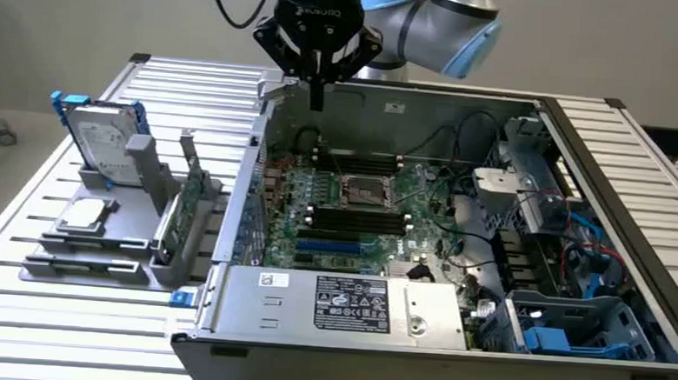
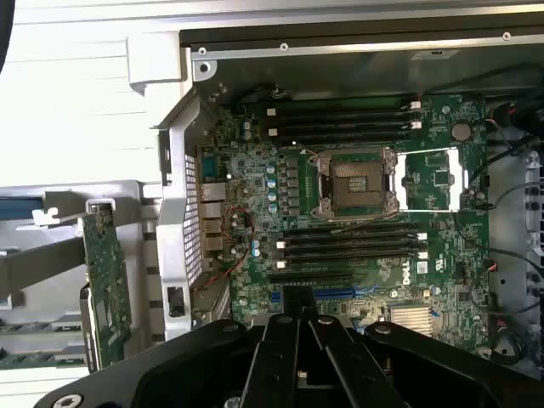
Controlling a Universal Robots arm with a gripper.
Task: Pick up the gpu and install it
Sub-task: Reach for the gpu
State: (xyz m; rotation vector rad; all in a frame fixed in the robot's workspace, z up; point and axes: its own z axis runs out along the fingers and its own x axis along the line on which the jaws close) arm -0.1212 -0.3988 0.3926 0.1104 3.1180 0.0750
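The work surface is a slatted aluminium table (image 1: 65,315), backed by a plain pale wall across the top of the frame. One open computer case (image 1: 619,170) occupies the centre and the exterior view's right, with its green motherboard (image 1: 361,209) exposed and one labelled power supply (image 1: 345,305) at lower centre. One robot arm (image 1: 441,17) enters at top centre. Its gripper (image 1: 316,97) hangs above the rear edge of the case, fingers pressed together and pinching nothing. At the exterior view's left stands one grey fixture rack (image 1: 143,167) holding three parts: one hard drive with blue rails (image 1: 101,138) upright, one small square silver chip (image 1: 86,214) lying flat, and the gpu (image 1: 189,208) standing on edge just beside the case wall, well apart from the gripper. The wrist view adds detail: the gripper (image 2: 299,306) over the motherboard (image 2: 255,170), the gpu (image 2: 106,289) green face visible outside the case, one open processor socket (image 2: 357,183) between two banks of black memory slots, and bare table (image 2: 68,110).
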